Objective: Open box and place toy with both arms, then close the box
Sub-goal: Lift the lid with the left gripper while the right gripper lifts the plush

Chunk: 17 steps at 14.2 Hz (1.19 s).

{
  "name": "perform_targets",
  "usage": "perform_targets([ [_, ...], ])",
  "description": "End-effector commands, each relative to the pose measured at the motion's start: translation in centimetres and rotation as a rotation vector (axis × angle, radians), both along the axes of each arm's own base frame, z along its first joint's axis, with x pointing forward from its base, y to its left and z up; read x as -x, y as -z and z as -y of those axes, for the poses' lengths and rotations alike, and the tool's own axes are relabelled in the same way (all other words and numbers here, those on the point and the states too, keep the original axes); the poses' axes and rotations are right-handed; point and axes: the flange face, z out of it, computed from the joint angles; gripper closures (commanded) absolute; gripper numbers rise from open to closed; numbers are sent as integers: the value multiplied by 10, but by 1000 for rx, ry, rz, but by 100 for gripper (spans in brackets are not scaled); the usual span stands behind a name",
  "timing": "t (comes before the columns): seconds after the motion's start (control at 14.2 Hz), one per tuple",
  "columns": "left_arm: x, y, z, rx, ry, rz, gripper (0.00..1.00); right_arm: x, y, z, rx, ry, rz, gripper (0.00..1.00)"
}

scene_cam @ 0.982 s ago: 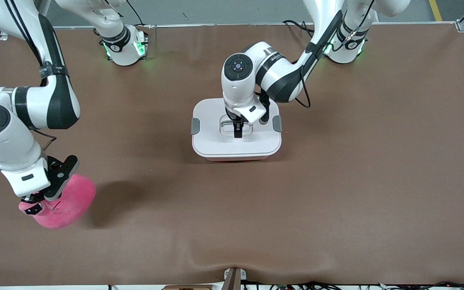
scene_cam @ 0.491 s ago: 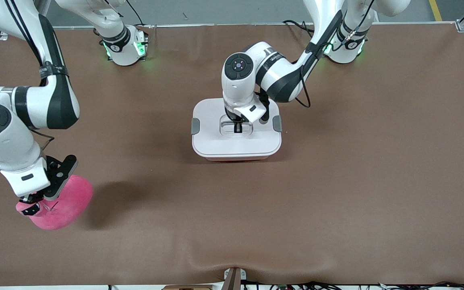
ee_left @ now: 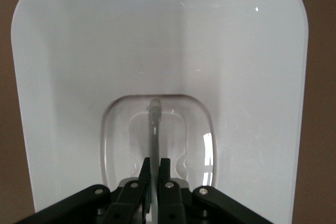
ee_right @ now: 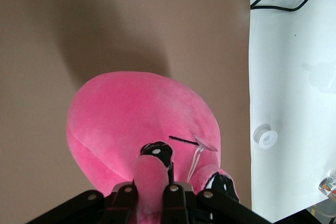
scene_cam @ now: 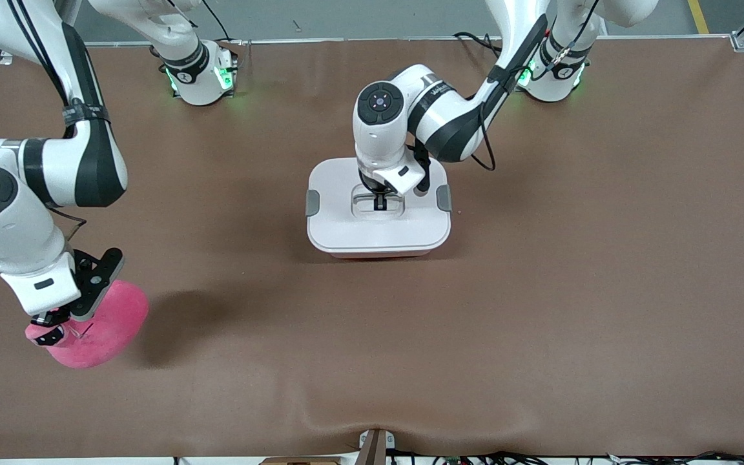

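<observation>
Left gripper (scene_cam: 380, 201): down in the recess at the middle of the lid, fingers (ee_left: 165, 174) pinched together on the thin grey handle (ee_left: 154, 129), which runs straight out from between them in the left wrist view.
Lid (scene_cam: 346, 223): white, lying flat and seated on the box directly under the left gripper; it spreads out on every side of the recess.
End clips: one grey clip (scene_cam: 312, 203) on the lid's edge toward the right arm's end of the table, the other (scene_cam: 444, 197) toward the left arm's end, with the left gripper between them; whether they are latched cannot be told.
Box (scene_cam: 378, 254): only a thin pale-pink strip shows under the lid's edge nearest the front camera; it stands near the table's middle.
Left arm (scene_cam: 440, 119): reaches from its base to the box, wrist bent over the lid.
Right gripper (scene_cam: 52, 328): clamped shut on a fold of the toy's plush, up in the air over the right arm's end of the table.
Toy (scene_cam: 97, 329): hot-pink plush blob hanging from the right gripper, most of its body bulging out below the fingers; in the right wrist view a black eye (ee_right: 157, 149) sits just by the fingers.
Shadow (scene_cam: 188, 316): dark patch on the table beside the toy, toward the box.
Table (scene_cam: 604, 258): brown surface under both grippers; box and toy well apart.
</observation>
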Motion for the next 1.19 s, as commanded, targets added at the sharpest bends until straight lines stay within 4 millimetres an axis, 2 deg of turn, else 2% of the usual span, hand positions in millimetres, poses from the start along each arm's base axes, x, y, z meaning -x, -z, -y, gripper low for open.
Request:
perform_targets([
  [0.0,6,-21,1,4,-9,33,100,1,-9,-2,18,-17,4,100],
  [0.07,5,-29,0,11,-14,40,100,1,-9,-4,19,-20,4,100],
  [0.42,6,-45,-3,15,-14,45,100,1,-19,-19,13,-39,20,100],
  [0.63,1,-59,-14,14,-16,49,100,7,-38,-30,13,-84,31,100],
  [0.91,-28,-71,-49,-4,32,55,100,15,-46,-49,18,-108,9,100],
  [1.12,-58,-80,-86,-6,40,60,100,20,-48,-63,28,-154,-15,100],
])
